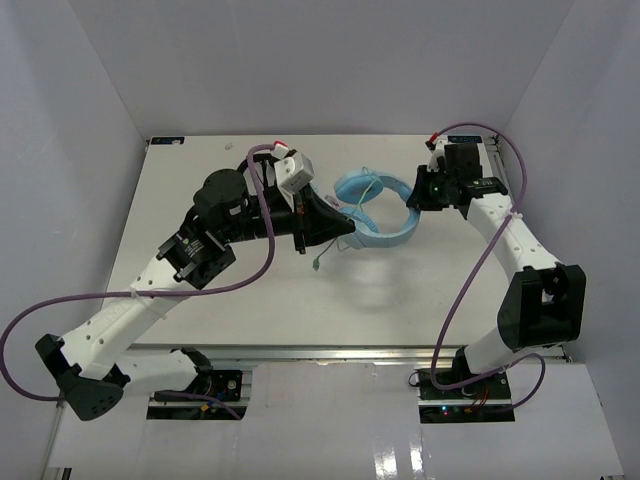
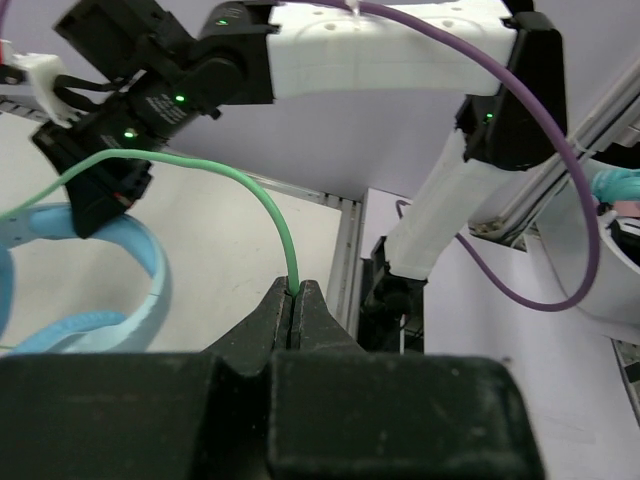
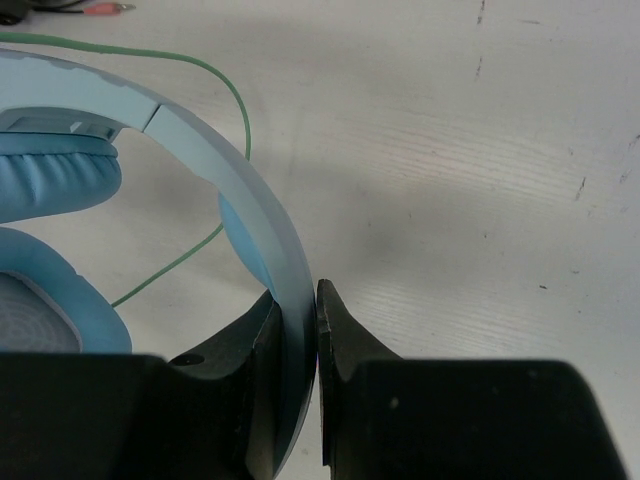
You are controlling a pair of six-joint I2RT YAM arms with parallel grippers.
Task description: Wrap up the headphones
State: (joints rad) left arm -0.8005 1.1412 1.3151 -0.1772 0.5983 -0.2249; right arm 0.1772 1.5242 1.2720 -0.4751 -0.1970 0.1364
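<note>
Left arm [image 1: 130, 310] stretched diagonally from its base toward the headphones [image 1: 390, 238], forearm and wrist nearly level. Left gripper [image 2: 297, 290] just left of the headphones, jaws pressed fully together, thin green cable [image 2: 215, 168] pinched at the very fingertips. Right arm [image 1: 515, 245] bent sharply at the elbow, well right of the headphones, forearm angled back toward them. Right gripper [image 3: 315, 305] at the headphones' right side, jaws clamped across the light blue band [image 3: 255, 215], one finger on each face
</note>
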